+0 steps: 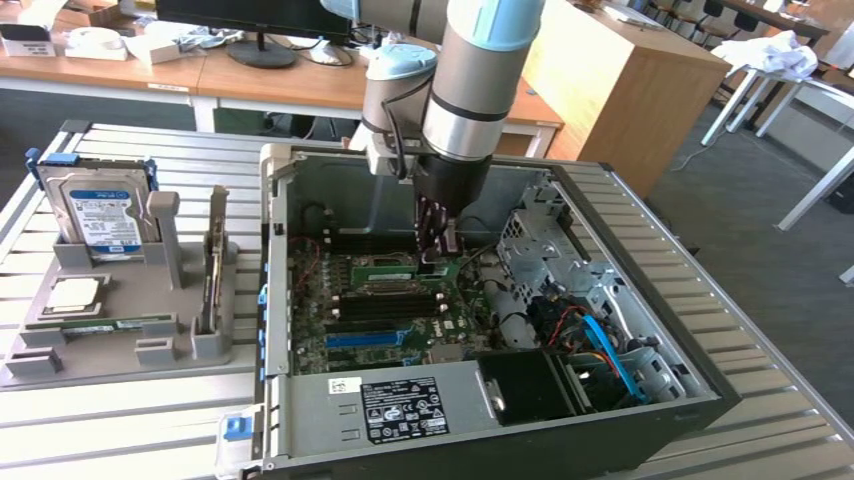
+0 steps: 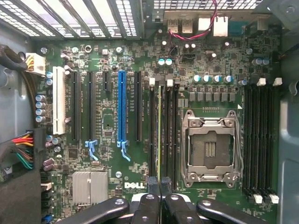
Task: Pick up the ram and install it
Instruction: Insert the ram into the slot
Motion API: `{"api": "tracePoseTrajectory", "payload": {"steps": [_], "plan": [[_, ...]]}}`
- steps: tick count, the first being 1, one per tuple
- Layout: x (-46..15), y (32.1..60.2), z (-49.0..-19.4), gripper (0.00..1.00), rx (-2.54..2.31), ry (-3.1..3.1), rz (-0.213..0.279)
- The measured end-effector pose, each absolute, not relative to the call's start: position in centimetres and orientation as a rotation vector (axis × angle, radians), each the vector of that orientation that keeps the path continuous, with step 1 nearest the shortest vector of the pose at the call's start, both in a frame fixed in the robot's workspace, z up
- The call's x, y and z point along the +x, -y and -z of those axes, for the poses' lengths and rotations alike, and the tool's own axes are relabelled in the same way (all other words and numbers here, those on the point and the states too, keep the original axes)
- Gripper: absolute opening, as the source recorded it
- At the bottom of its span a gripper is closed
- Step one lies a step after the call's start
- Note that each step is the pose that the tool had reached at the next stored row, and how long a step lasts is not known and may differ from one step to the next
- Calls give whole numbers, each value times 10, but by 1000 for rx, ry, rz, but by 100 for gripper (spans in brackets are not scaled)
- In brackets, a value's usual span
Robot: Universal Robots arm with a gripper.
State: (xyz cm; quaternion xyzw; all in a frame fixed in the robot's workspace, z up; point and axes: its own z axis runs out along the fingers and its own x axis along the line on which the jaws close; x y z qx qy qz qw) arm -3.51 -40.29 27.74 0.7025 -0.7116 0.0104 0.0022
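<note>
Gripper is down inside the open PC case, over the mobo. Fingers are pressed nearly together, pinching the ram. The ram stands on edge, in line w/ the black DIMM slots, just beside the CPU socket. Can't tell if it's seated. In the exterior view the grey holder w/ the hard drive sits outside the case, well apart, approx. 9 o'clock from the gripper.
</note>
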Motion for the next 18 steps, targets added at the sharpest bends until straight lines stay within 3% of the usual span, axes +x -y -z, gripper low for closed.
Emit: {"api": "tracePoseTrajectory", "payload": {"steps": [18], "plan": [[-37, 403, -276, 12, 2203, 2232, -32]]}}
